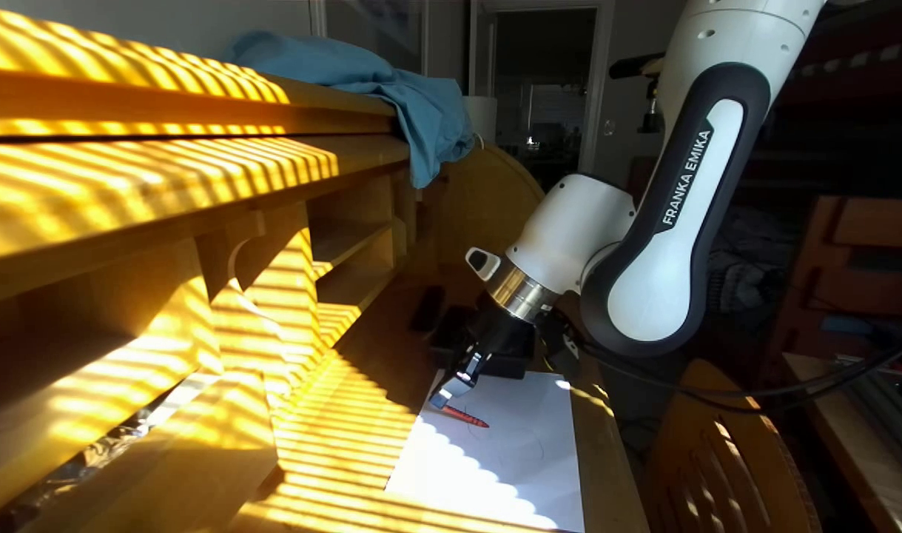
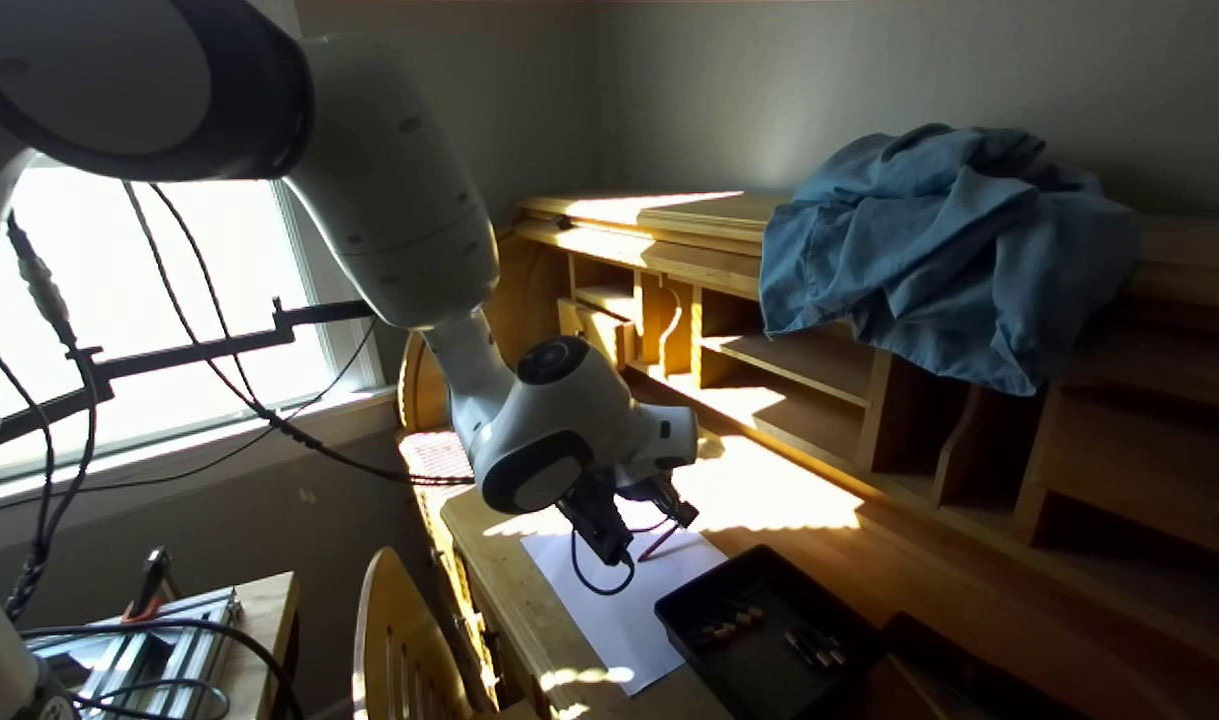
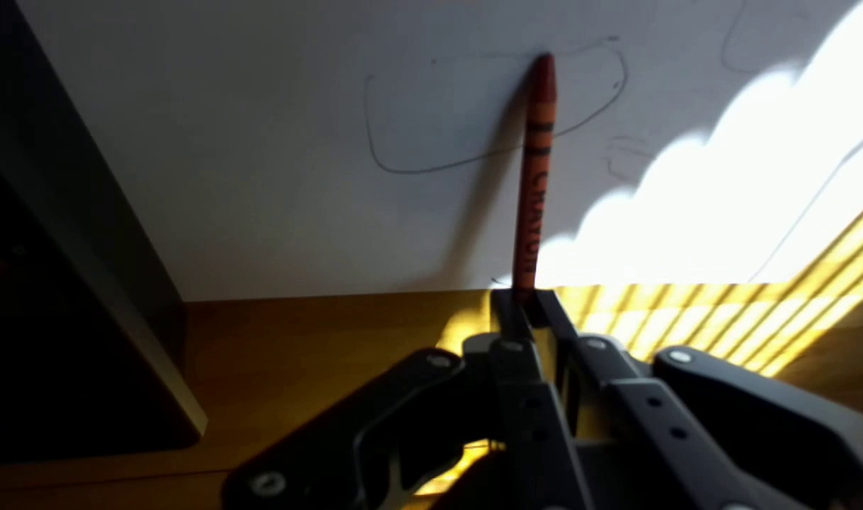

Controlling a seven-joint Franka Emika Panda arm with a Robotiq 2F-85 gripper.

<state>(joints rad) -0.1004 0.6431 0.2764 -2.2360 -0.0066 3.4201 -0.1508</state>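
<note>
Crayon [image 3: 536, 184] clamped in grpr [image 3: 524, 295] — prob. touching paper [image 3: 261, 177].

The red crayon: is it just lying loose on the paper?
No, in the wrist view the claw is closed on one end of the red crayon.

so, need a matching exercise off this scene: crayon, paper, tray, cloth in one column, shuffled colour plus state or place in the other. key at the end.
1. Crayon
2. Paper
3. Tray
4. Cloth

A. Blue, draped over the top of the wooden desk
B. White, marked with drawn lines
C. Reddish-orange, pinched near one end by the gripper
D. Black, with small pieces lying in it

Pairs: 1-C, 2-B, 3-D, 4-A
</note>
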